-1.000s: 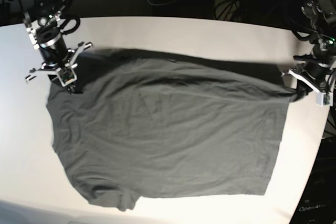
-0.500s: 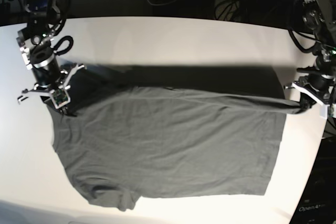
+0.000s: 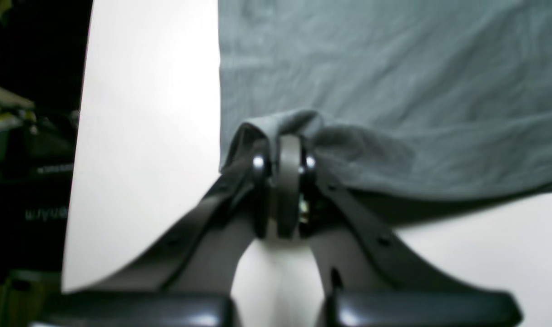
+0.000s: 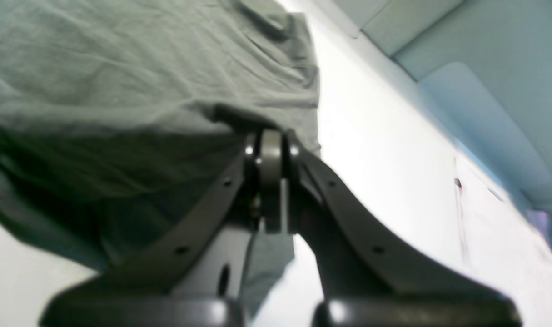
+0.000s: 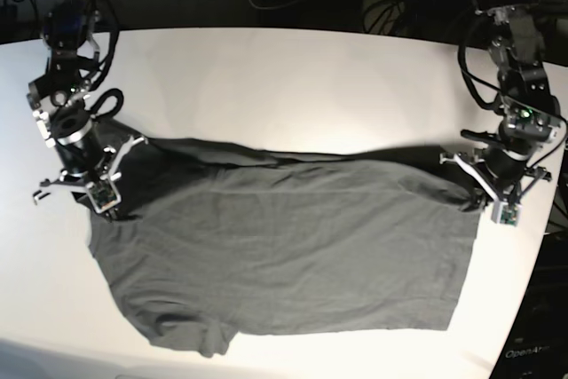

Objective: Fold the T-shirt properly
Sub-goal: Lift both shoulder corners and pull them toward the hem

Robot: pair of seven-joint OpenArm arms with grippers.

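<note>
Charcoal-grey fabric of the T-shirt [image 5: 284, 250] lies spread across the white surface [image 5: 293, 77], its far edge now doubled over toward the near side where half a second earlier it was drawn out taut and higher. The left claw [image 3: 285, 154] is pressed together, pinching a bunched corner of the hem, and the right claw [image 4: 270, 141] is likewise pinching cloth at the opposite end. Both have come nearer the middle of the garment, so in my judgement the first lengthwise fold is under way but not yet laid flat.
</note>
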